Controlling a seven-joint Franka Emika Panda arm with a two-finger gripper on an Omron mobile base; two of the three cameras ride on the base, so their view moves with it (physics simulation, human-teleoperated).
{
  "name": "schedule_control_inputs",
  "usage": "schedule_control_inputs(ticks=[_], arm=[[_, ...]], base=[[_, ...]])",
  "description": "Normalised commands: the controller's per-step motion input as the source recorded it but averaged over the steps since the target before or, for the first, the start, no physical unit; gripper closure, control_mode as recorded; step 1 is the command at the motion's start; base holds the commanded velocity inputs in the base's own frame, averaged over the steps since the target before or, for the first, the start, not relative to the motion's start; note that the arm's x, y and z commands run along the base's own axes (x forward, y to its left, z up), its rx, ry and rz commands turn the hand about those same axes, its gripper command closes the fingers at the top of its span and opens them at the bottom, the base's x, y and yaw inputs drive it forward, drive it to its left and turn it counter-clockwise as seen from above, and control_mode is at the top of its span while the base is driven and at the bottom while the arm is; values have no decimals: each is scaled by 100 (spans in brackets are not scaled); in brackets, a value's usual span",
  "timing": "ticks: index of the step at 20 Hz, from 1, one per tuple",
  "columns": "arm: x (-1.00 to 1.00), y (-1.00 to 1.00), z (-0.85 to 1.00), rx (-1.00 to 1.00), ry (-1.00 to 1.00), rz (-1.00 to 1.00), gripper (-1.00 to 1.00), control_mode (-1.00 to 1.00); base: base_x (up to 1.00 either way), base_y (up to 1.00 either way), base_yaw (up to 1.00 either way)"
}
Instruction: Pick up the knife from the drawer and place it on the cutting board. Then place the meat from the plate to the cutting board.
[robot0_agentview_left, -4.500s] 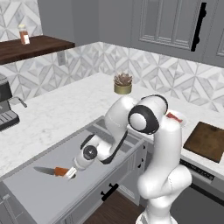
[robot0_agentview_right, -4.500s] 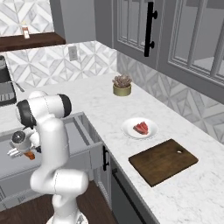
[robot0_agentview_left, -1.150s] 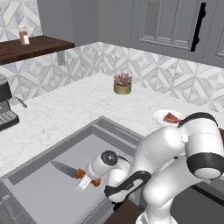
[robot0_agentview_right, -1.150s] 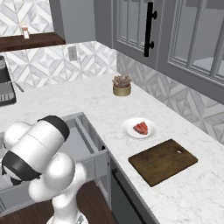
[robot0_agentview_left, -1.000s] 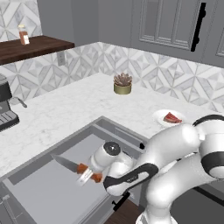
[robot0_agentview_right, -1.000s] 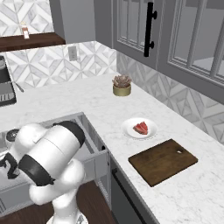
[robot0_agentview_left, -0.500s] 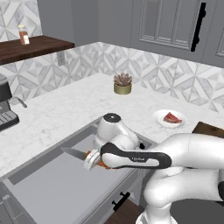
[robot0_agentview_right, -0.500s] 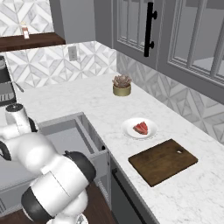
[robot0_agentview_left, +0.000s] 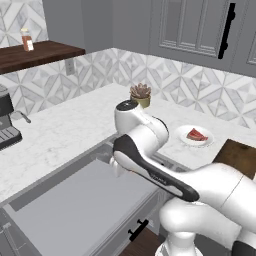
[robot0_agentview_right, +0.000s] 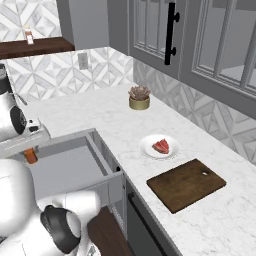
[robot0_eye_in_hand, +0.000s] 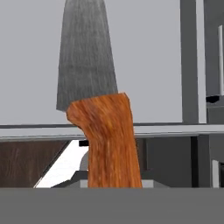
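Observation:
My gripper (robot0_agentview_right: 30, 148) is shut on the knife (robot0_agentview_right: 31, 157), whose orange handle pokes out below the hand, above the right part of the open grey drawer (robot0_agentview_right: 70, 167). In the hand view the knife (robot0_eye_in_hand: 107, 140) stands close up, its grey blade pointing away. The drawer floor (robot0_agentview_left: 80, 205) lies bare, and my own arm hides the hand in the left base view. The meat (robot0_agentview_right: 161, 146) lies on the white plate (robot0_agentview_right: 150, 151) on the counter. Just in front of the plate is the dark cutting board (robot0_agentview_right: 186, 184), with nothing on it.
A potted plant (robot0_agentview_right: 139, 97) stands near the backsplash behind the plate. A coffee machine (robot0_agentview_left: 7, 125) sits at the counter's far left under a wooden shelf (robot0_agentview_left: 35, 54). Upper cabinets with a black handle (robot0_agentview_right: 170, 32) hang over the counter. The drawer's black bar handle (robot0_agentview_left: 135, 231) juts toward the base.
The arm has risen and swung up over the drawer with the knife, carrying it off the drawer floor. The hand is now hidden behind the arm in the left base view.

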Motion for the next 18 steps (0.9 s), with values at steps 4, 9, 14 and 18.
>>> schedule_control_inputs(ticks=[4, 9, 14, 18], arm=[[-64, -100, 26, -11, -5, -20, 100, -100], [-54, -100, 3, -8, -6, -22, 100, -100], [-17, -100, 15, -2, -8, -25, 100, -100], [0, -100, 12, 0, -2, -29, 100, -100]], base=[[0, 0, 0], [0, 0, 0], [0, 0, 0], [0, 0, 0]])
